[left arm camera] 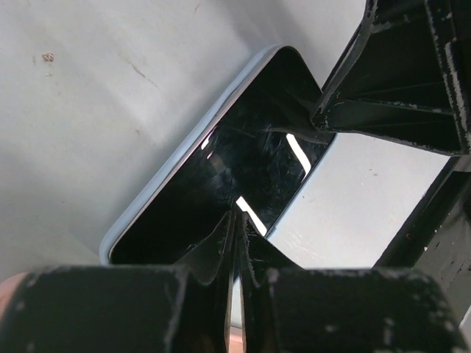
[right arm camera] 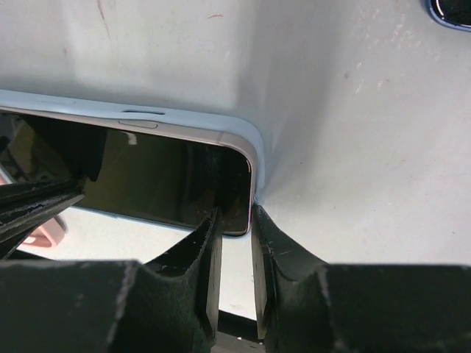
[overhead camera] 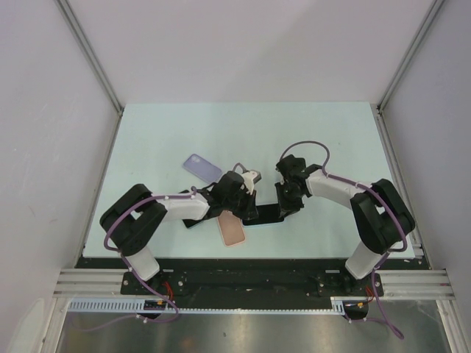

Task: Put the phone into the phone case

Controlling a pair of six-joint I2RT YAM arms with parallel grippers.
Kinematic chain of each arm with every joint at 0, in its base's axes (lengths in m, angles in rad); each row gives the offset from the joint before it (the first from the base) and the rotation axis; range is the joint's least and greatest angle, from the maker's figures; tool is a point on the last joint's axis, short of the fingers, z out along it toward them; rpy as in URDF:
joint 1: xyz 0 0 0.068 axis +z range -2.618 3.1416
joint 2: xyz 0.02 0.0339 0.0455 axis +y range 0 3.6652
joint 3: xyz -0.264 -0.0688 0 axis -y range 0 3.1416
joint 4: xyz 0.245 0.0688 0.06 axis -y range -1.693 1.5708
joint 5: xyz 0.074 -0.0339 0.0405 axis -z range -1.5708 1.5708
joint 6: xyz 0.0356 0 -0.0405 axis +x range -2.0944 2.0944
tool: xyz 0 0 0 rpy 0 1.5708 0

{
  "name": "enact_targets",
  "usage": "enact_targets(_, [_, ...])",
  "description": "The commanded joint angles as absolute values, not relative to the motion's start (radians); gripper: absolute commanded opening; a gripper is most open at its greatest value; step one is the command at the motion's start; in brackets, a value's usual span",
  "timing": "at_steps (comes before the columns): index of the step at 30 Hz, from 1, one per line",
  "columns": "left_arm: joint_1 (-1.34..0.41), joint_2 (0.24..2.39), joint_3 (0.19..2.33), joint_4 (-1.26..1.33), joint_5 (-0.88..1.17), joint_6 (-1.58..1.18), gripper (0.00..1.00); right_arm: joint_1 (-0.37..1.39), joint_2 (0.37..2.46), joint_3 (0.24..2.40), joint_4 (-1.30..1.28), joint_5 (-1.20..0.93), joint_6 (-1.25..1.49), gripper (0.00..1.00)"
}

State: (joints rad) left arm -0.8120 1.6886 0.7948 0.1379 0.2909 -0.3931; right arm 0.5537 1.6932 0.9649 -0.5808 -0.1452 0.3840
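Tightly on the phone: right hand.

Camera layout: one is looking down from above, two are riding on the wrists.

The overhead camera is sitting high behind the near edge of the table, facing down over all of it. The left wrist camera is looking along the phone from very close. The right wrist camera is facing one corner of the phone, equally close. All three are sharing that phone.
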Motion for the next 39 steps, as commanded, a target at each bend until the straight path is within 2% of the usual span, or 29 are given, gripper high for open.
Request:
enact_targets(1, [-0.825, 1.697, 0.831, 0.077, 0.285, -0.399, 0.09, 0.644, 1.897, 0.899, -0.543, 0.096, 0.399, 0.17])
enact_targets(10, [-0.854, 1.744, 0.902, 0.077, 0.293, -0.434, 0.09, 0.684, 1.928, 0.910, -0.549, 0.138, 0.408, 0.13])
enact_targets(17, [-0.871, 1.807, 0.945, 0.077, 0.284, -0.449, 0.09, 0.675, 1.781, 0.910, -0.520, 0.089, 0.391, 0.20])
enact_targets(18, [-0.873, 1.807, 0.945, 0.077, 0.281, -0.451, 0.09, 0.670, 1.761, 0.910, -0.515, 0.081, 0.388, 0.28])
enact_targets(20, [-0.873, 1.810, 0.942, 0.077, 0.273, -0.451, 0.09, 0.663, 1.700, 0.910, -0.502, 0.051, 0.385, 0.35])
enact_targets(21, [-0.873, 1.813, 0.942, 0.077, 0.268, -0.446, 0.09, 0.652, 1.680, 0.910, -0.499, 0.038, 0.379, 0.42])
enact_targets(27, [-0.871, 1.819, 0.931, 0.077, 0.258, -0.445, 0.09, 0.580, 1.543, 0.891, -0.436, -0.139, 0.361, 0.63])
enact_targets(33, [-0.873, 1.818, 0.922, 0.077, 0.250, -0.439, 0.10, 0.466, 1.522, 0.853, -0.367, -0.333, 0.347, 0.66])
enact_targets(39, [-0.873, 1.810, 0.913, 0.077, 0.247, -0.442, 0.10, 0.368, 1.581, 0.819, -0.279, -0.501, 0.345, 0.61])
